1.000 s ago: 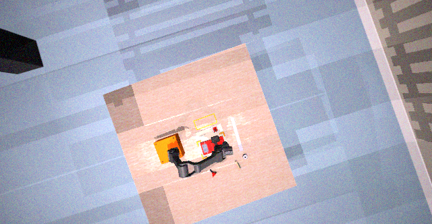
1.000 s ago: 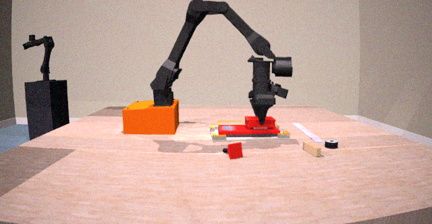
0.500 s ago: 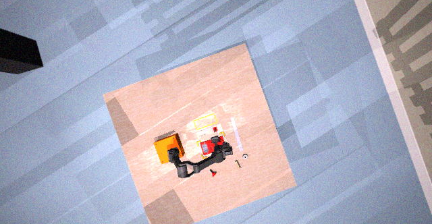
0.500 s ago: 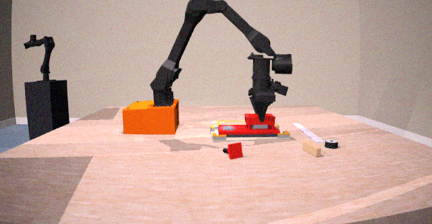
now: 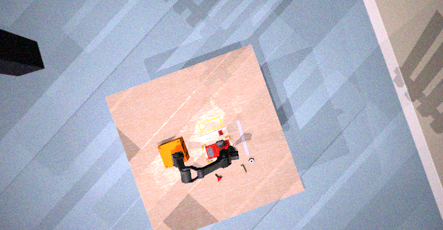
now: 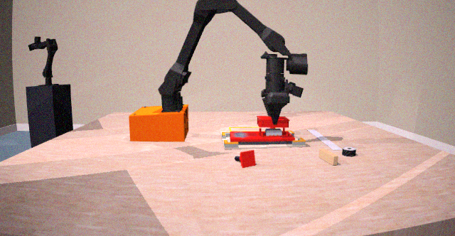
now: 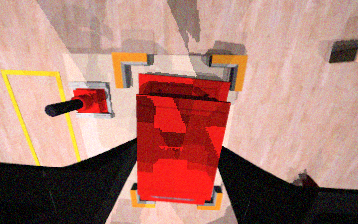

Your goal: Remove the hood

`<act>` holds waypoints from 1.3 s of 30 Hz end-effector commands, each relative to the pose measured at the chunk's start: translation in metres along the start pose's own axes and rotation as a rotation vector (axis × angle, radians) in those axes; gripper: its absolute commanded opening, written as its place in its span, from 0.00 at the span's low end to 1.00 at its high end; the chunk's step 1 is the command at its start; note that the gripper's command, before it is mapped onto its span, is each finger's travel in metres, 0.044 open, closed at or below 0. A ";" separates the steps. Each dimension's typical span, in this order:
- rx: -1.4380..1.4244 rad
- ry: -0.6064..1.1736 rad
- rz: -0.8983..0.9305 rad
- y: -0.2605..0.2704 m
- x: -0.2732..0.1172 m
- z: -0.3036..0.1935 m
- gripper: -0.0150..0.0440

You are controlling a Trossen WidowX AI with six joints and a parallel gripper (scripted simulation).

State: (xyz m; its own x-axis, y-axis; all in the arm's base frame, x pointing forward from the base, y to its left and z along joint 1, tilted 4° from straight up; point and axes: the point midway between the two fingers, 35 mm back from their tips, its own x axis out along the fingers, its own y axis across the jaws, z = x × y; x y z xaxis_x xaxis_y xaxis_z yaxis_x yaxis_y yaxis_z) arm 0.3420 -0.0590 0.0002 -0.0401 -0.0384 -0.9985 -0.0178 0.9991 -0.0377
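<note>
The red hood (image 6: pixel 263 121) (image 7: pixel 180 172) is raised level above the toy car. Thin red pins hang from its underside toward the car, and I cannot tell whether their ends are clear of it. My gripper (image 6: pixel 274 122) is shut on the hood, with one black finger on each long side in the wrist view. The red toy car (image 5: pixel 212 152) (image 6: pixel 245 136) (image 7: pixel 147 80) lies flat below, a grey block showing under the hood. The marked area, a yellow outline (image 5: pixel 209 120) (image 7: pixel 30 73), is on the table beside the car. The fingertips are hidden in the top view.
Orange-grey corner brackets (image 7: pixel 228 59) surround the car. A red piece with an upright black rod (image 7: pixel 92 100) stands between car and outline. Another red part (image 6: pixel 247 158), a wooden block (image 6: pixel 328 156), a black roll (image 6: pixel 349 151) and a white strip (image 6: pixel 323 139) lie around.
</note>
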 end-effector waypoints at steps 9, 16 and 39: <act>0.000 -0.014 -0.002 0.000 -0.033 0.003 0.25; 0.001 -0.017 0.000 0.028 -0.035 0.004 0.25; 0.003 -0.021 0.007 0.126 -0.039 -0.006 0.25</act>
State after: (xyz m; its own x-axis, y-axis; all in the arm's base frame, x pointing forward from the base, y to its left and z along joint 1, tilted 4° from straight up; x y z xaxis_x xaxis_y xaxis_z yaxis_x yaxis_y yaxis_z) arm 0.3375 0.0535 0.0313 -0.0300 -0.0387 -0.9988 -0.0186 0.9991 -0.0381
